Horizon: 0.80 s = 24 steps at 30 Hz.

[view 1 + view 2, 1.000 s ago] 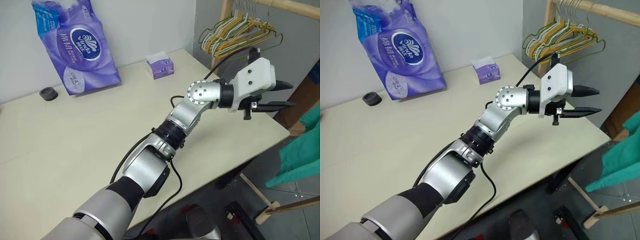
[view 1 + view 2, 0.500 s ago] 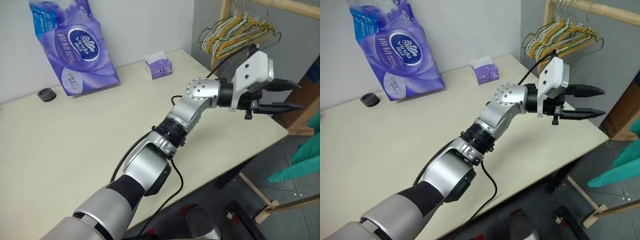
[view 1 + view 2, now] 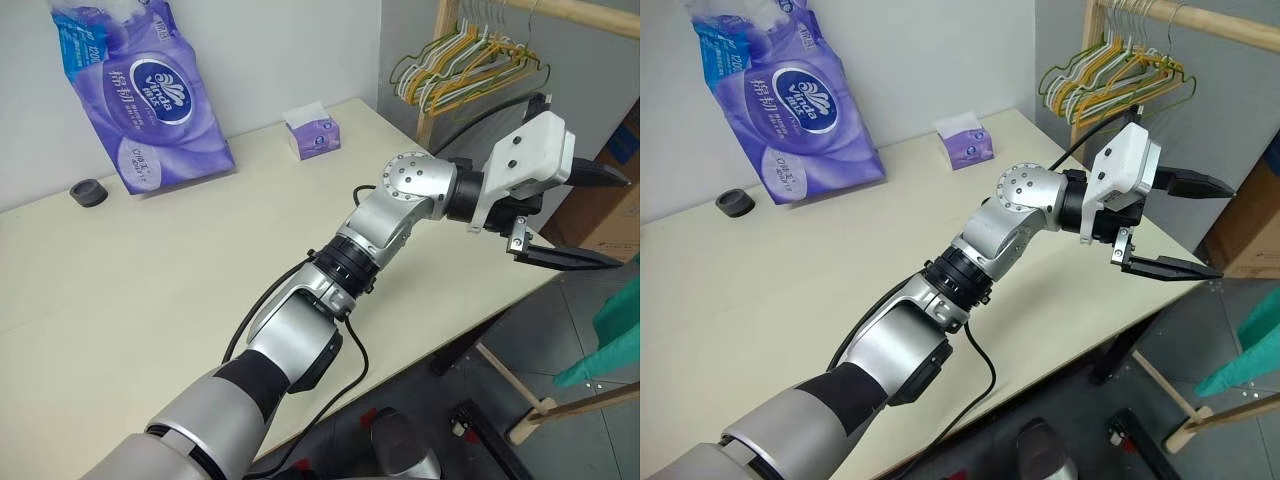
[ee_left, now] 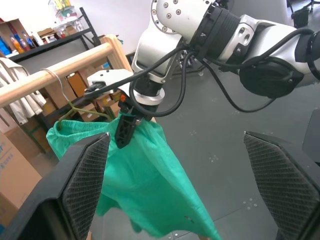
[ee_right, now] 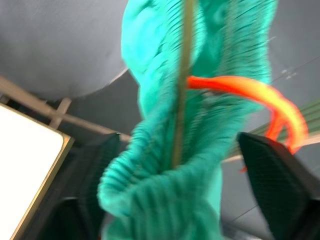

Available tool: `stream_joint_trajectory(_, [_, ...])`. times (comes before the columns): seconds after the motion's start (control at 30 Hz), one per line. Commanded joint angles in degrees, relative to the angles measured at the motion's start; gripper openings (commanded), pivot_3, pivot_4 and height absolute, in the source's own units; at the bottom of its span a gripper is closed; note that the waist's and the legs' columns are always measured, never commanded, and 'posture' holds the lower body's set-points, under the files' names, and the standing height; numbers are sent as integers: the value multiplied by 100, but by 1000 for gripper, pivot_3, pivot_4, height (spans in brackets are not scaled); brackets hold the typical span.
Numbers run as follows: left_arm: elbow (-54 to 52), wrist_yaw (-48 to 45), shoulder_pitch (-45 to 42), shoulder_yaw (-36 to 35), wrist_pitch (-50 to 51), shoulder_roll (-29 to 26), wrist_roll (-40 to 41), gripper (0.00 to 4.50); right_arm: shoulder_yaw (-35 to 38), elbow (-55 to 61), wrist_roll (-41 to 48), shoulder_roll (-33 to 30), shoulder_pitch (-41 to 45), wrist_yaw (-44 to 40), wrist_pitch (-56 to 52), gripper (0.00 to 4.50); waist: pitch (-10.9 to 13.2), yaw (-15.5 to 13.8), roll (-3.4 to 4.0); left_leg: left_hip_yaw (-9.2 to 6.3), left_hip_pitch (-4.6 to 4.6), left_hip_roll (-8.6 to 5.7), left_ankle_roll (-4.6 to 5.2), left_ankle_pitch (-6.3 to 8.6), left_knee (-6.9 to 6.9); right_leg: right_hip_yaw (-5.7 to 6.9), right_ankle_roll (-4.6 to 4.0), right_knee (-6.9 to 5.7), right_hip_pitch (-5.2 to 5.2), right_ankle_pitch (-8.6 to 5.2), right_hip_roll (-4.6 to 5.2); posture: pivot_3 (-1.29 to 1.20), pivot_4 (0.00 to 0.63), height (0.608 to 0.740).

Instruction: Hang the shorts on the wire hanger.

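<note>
Now that both sets of fingers [image 4: 87, 185] spread wide, left gripper [image 3: 585, 218] visibly wider than a second ago, nothing gripped; shorts [image 4: 135, 170] draped on wire hanger [image 4: 80, 111] on rail [image 4: 55, 70], beyond desk [image 3: 150, 270]; looks hung

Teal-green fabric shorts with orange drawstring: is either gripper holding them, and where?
Nothing is held. The right gripper stands open around the teal-green fabric shorts' waistband; the left gripper is open and empty.
</note>
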<state>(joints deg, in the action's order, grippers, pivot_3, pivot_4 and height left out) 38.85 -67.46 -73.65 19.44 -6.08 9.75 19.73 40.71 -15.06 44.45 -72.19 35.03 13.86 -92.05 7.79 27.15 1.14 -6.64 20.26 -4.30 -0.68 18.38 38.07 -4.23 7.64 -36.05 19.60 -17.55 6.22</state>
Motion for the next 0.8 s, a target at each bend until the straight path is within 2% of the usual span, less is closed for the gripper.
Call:
stream_joint_trajectory(0.03, [-96, 58, -137, -16, -145, 882, -13, 4500, 217, 597, -373, 78, 263, 149, -45, 4479, -1, 1, 2, 0, 0, 0, 0, 0, 0, 0, 0, 0, 0, 0, 0, -564, 127, 740])
stream_joint_trajectory(0.2, [-95, 48, -85, 27, -166, 843, -47, 4500, 30, 1720, -1076, 536, 659, 399, 80, 4479, -4, 7, 6, 5, -5, 0, 0, 0, -1, -6, -20, -3, 2, 12, 1, -560, 125, 740])
stream_joint_trajectory(0.33, [-37, 109, -73, -39, -181, 739, -73, 4500, 78, 2473, -1671, 1140, 1047, 645, 77, 4479, -5, 17, 8, 4, -22, -1, 0, 0, -1, -7, -21, -4, 2, 14, 1, -547, 119, 740])
stream_joint_trajectory(0.47, [21, 444, 52, -174, -172, 432, -207, 4500, -171, 3461, -1871, 1600, 936, 386, 483, 4479, -10, 1, 16, 2, -24, -1, 0, 0, -1, -8, -25, -11, 2, 16, 2, -525, 111, 740])
stream_joint_trajectory(0.57, [-26, 893, 280, -275, -193, -18, -498, 4500, -566, 4243, -1964, 1653, 378, -138, 1353, 4479, -12, -21, 17, 1, -32, -3, 0, 0, -1, -9, -24, -26, 3, 16, 3, -505, 106, 740])
stream_joint_trajectory(0.67, [-301, 1512, 626, -482, 57, -536, -820, 4500, -1031, 4956, -2182, 1715, -395, -814, 2729, 4479, -16, -14, 18, -5, -35, -2, 0, 0, 0, -7, -24, -32, 3, 16, 3, -484, 101, 740])
stream_joint_trajectory(0.8, [-1136, 2737, 1452, -870, 906, -1197, -1194, 4500, -2063, 5602, -2435, 2284, -1361, -1417, 4198, 4479, -28, -8, 7, -13, -42, 0, -1, 0, 4, -27, -22, -79, 26, 14, 1, -433, 93, 740])
